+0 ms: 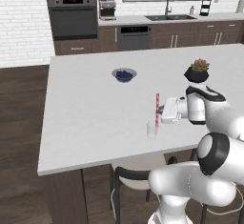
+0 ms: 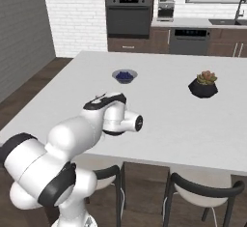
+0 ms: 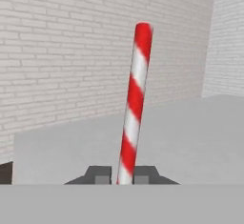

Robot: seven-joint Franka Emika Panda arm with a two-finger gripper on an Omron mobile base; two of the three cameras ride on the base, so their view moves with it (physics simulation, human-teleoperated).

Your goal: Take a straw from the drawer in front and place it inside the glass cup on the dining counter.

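Observation:
The red straw with white stripes (image 1: pixel 157 105) stands nearly upright over the dining counter (image 1: pixel 86 108), and my gripper (image 1: pixel 158 110) is shut on its middle from the right. Its lower end reaches the mouth of the clear glass cup (image 1: pixel 152 129), which stands near the counter's front edge. In the hand view the straw (image 3: pixel 135 99) rises between my gripper's (image 3: pixel 125 179) two dark tips, leaning slightly right. The drawer is out of view. In the right base view my own arm hides the hand, the straw and the cup.
A grey bowl with blue filling (image 1: pixel 124 74) sits mid-counter, and a black plant pot (image 1: pixel 197 73) stands behind my forearm. Stools (image 1: pixel 131 178) are tucked under the counter's near edge. An oven, dishwasher and sink line the far wall.

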